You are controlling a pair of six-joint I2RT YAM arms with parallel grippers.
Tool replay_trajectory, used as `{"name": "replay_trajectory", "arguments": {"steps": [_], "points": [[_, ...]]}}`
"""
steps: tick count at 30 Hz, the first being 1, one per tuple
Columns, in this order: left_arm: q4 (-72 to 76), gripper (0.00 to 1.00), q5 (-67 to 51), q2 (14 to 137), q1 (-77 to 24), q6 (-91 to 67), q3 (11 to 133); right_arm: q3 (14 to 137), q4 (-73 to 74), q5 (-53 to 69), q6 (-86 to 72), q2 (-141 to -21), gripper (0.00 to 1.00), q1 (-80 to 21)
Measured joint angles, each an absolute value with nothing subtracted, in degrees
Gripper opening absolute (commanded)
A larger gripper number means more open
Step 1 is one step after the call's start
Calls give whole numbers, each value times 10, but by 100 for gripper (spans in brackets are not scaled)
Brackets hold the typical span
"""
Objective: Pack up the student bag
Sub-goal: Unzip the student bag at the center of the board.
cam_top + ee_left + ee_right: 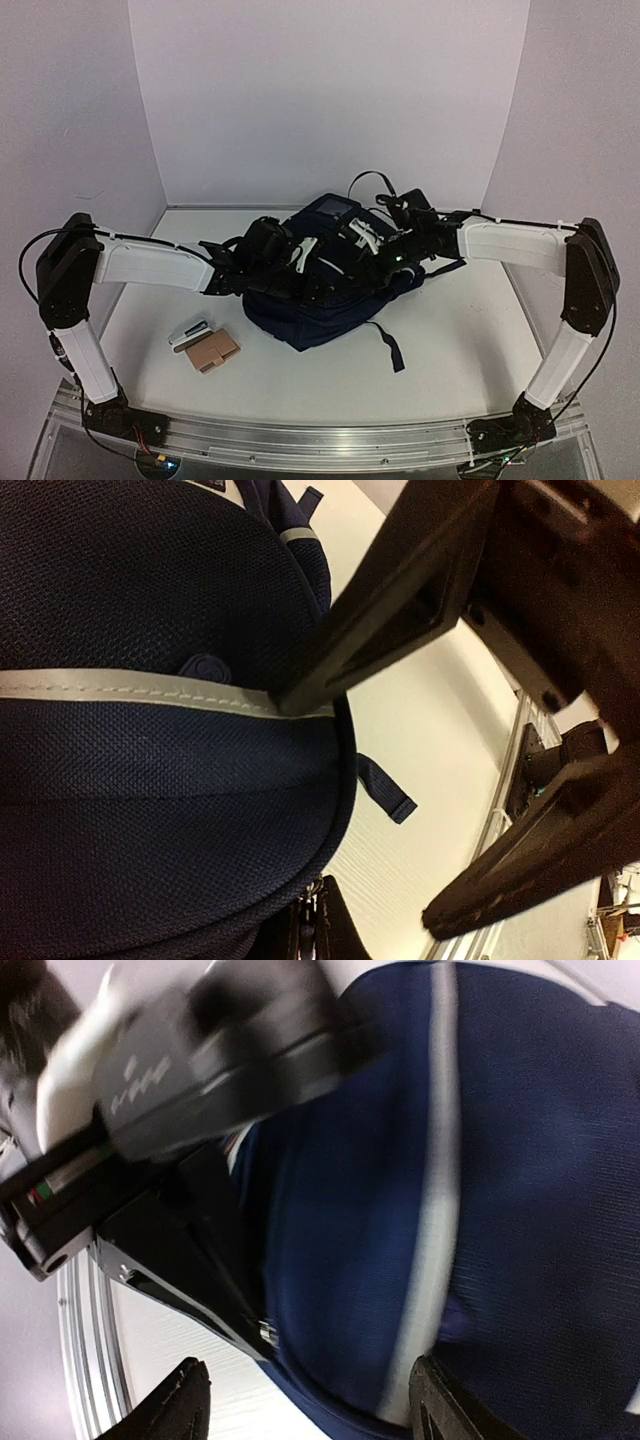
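Right claw [310, 1410] — jaws spread wide, holding nothing, poised just above the student bag [320, 310], which lies in the middle of the table [450, 340] between both arms. Left claw [298, 270] open, one fingertip [330, 660] bearing on the white piping [120, 690] — presumably pinning the bag so the opening can be worked. Whether fabric is nipped, cannot tell. Tan block [213, 350] and small pale item [190, 333] sit near-left, apart from the bag, likely awaiting packing.
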State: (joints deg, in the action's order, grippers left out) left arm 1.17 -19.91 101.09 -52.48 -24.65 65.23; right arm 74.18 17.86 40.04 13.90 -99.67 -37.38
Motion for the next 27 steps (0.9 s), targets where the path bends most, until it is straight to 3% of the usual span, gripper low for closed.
{"name": "replay_trajectory", "arguments": {"steps": [5,11,13,27], "points": [[15,0,-214,1015,-520,-260,652,718,146,378,159,-1004,50,-396],[16,0,-223,1015,-515,-271,651,699,111,339,180,-1004,9,-399],[17,0,-223,1015,-512,-271,649,693,105,330,189,-1004,0,-402],[-6,0,-179,950,-453,-259,614,620,81,280,249,-945,0,-384]]}}
